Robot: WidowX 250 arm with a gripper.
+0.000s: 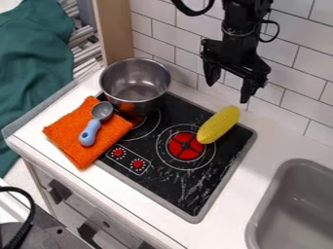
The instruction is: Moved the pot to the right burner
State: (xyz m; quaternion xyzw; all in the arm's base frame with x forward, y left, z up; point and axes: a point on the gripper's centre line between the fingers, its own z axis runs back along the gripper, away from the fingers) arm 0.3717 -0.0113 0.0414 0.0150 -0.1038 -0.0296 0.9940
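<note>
While the gripper (228,91) hangs above the back of the stove (170,181), its jaws stand wide apart, wall tile (285,93) showing between them. Below it lies the corn (219,124), slanted, its near end at the edge of the red right burner (186,146). The pot (136,82) stands upright at the stove's back left corner, partly over the left burner. Just beside it, an orange cloth (77,134) overlaps the stove's edge, bearing a blue-handled scoop (91,133). The sink (296,209) is at right.
</note>
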